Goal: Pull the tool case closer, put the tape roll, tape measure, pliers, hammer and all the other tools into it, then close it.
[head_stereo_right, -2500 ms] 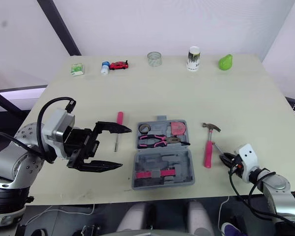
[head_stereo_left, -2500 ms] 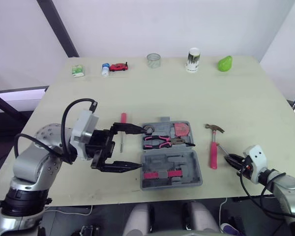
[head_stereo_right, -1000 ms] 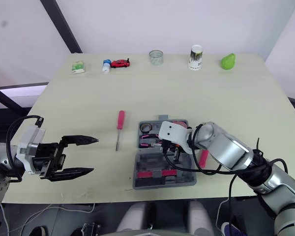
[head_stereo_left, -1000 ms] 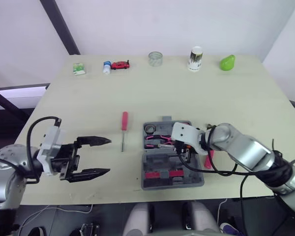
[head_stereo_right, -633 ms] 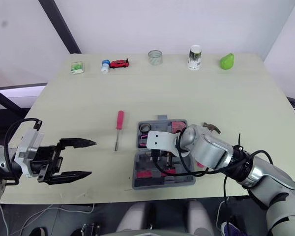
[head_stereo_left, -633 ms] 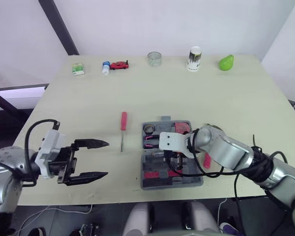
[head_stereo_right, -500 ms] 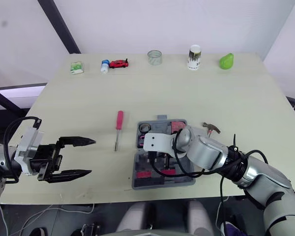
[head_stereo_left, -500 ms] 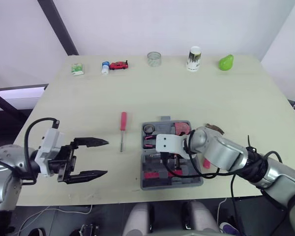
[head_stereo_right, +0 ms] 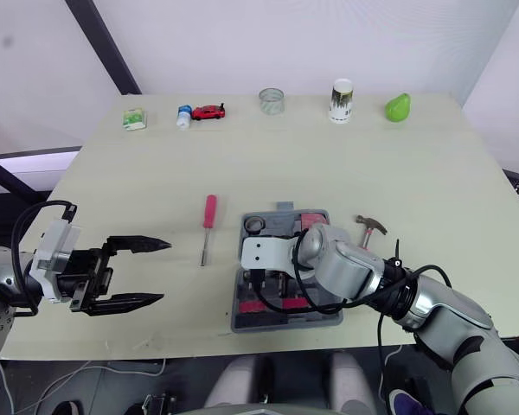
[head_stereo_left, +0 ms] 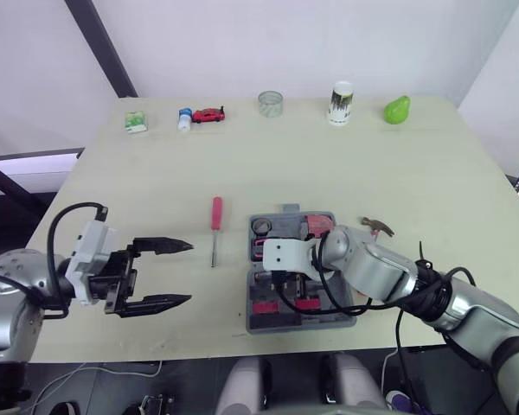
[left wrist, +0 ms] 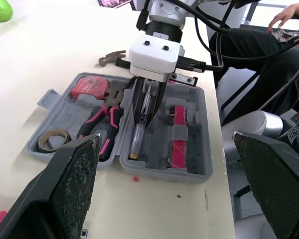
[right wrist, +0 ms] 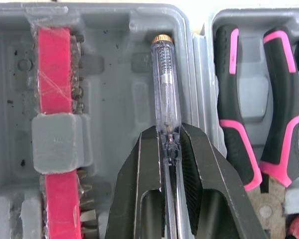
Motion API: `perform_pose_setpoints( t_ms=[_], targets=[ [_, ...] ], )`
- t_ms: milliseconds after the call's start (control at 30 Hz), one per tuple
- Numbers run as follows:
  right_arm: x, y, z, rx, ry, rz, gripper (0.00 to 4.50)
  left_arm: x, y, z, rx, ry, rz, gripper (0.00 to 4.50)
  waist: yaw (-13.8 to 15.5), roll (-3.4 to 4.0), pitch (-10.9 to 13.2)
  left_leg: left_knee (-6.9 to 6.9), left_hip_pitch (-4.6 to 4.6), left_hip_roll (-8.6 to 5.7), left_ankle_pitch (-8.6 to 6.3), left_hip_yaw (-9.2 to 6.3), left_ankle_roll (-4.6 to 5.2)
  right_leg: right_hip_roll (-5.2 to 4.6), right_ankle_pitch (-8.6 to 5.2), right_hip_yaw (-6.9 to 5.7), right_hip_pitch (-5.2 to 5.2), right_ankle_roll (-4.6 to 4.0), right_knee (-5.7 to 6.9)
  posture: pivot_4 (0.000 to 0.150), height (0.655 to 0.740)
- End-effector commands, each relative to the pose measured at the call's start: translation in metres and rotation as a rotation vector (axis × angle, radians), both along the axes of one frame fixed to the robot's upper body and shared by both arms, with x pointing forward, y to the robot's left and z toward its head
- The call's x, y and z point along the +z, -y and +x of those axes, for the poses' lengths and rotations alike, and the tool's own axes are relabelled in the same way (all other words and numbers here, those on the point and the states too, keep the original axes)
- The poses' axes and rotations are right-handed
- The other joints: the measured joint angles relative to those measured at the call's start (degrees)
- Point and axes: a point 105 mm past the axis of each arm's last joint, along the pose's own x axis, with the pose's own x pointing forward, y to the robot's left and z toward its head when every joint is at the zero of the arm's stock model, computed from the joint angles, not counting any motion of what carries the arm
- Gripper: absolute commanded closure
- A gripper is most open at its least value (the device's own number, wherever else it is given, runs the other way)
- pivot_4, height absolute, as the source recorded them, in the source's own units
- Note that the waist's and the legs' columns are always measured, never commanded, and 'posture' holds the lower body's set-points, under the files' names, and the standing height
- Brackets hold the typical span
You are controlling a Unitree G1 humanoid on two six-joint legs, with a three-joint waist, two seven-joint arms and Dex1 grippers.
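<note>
R pincer clamped on tester screwdriver, seemingly over tool case slot; next: seat, release. L pincer wide open, empty.

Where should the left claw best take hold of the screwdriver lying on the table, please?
Probably take the screwdriver by its red handle, from above, the left claw spanning its width: it lies flat, handle away from the robot, and the shaft is thin.

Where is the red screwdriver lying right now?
In the left eye view, the red screwdriver lies on the table, left of the open tool case, between it and the left gripper.
</note>
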Motion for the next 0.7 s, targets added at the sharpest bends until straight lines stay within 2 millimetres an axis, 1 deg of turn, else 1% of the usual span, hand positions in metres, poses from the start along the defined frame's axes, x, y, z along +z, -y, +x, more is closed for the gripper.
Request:
perform_pose_setpoints(
  t_ms=[33, 200, 233, 300, 333, 400, 433, 467, 600, 700],
  targets=[
    [0.006, -0.007, -0.001, 0.026, 0.026, 0.025, 4.47, 0.005, -0.002, -0.003, -0.057, 0.022, 0.031, 0.00, 0.0, 0.00, 0.0, 0.00, 0.00, 0.00, 0.00, -0.01, 0.00, 0.00, 0.00, 0.00, 0.00, 0.00, 0.00, 0.150, 0.7400],
    [0.006, -0.005, 0.001, 0.008, 0.026, 0.038, 4.47, 0.006, -0.002, -0.001, -0.063, 0.032, 0.036, 0.00, -0.1, 0.00, 0.0, 0.00, 0.00, 0.00, 0.00, 0.00, 0.00, 0.02, 0.00, 0.00, 0.00, 0.00, 0.00, 0.150, 0.7400],
    [0.006, -0.005, 0.002, 0.005, 0.023, 0.041, 3.54, 0.006, -0.001, -0.001, -0.064, 0.033, 0.036, 0.00, -0.1, 0.00, 0.0, 0.00, 0.00, 0.00, 0.00, -0.01, 0.00, 0.02, 0.00, -0.01, 0.00, 0.00, 0.00, 0.150, 0.7400],
    [0.007, -0.005, 0.003, 0.003, 0.034, 0.041, 2.86, 0.005, -0.001, -0.001, -0.066, 0.034, 0.035, 0.00, -0.1, 0.00, 0.0, 0.00, 0.00, 0.00, 0.00, -0.01, 0.00, 0.01, 0.00, -0.01, 0.00, 0.00, 0.00, 0.150, 0.7400],
    [0.007, -0.004, 0.003, 0.004, 0.039, 0.039, 2.20, 0.005, -0.001, 0.000, -0.068, 0.034, 0.034, 0.00, -0.1, 0.00, 0.0, 0.00, 0.00, 0.00, 0.00, -0.01, 0.00, 0.01, 0.00, -0.01, 0.00, 0.00, 0.01, 0.150, 0.7400],
    [0.008, -0.005, 0.005, 0.004, 0.045, 0.043, 1.45, 0.005, 0.000, 0.000, -0.070, 0.035, 0.032, 0.00, -0.1, 0.00, 0.0, 0.01, 0.01, 0.00, 0.00, -0.02, 0.00, 0.02, 0.00, -0.01, 0.00, 0.00, 0.04, 0.150, 0.7400],
    [0.009, -0.005, 0.005, 0.004, 0.047, 0.047, 1.28, 0.005, 0.000, 0.000, -0.071, 0.036, 0.032, 0.00, -0.1, 0.00, 0.0, 0.01, 0.01, 0.00, 0.00, -0.02, 0.00, 0.01, 0.00, -0.02, 0.00, 0.00, 0.04, 0.150, 0.7400],
    [0.013, -0.005, 0.005, 0.010, 0.053, 0.056, 1.13, 0.004, 0.000, 0.000, -0.071, 0.036, 0.031, 0.00, -0.1, 0.00, 0.0, 0.01, 0.01, 0.00, 0.00, -0.02, 0.00, 0.01, 0.00, -0.02, 0.00, 0.00, 0.04, 0.150, 0.7400],
    [0.024, -0.005, 0.005, 0.023, 0.079, 0.089, 1.13, 0.003, 0.000, 0.000, -0.072, 0.037, 0.030, 0.00, -0.1, 0.00, 0.0, 0.01, 0.00, 0.00, 0.00, -0.01, 0.00, 0.01, 0.00, -0.01, 0.00, 0.00, 0.02, 0.150, 0.7400],
    [0.034, -0.005, 0.005, 0.027, 0.082, 0.161, 1.13, 0.000, -0.001, 0.000, -0.073, 0.038, 0.031, 0.00, 0.0, 0.00, 0.0, 0.00, 0.00, 0.00, 0.00, -0.01, 0.00, 0.01, 0.00, -0.01, 0.00, 0.00, 0.01, 0.150, 0.7400]
  ],
)
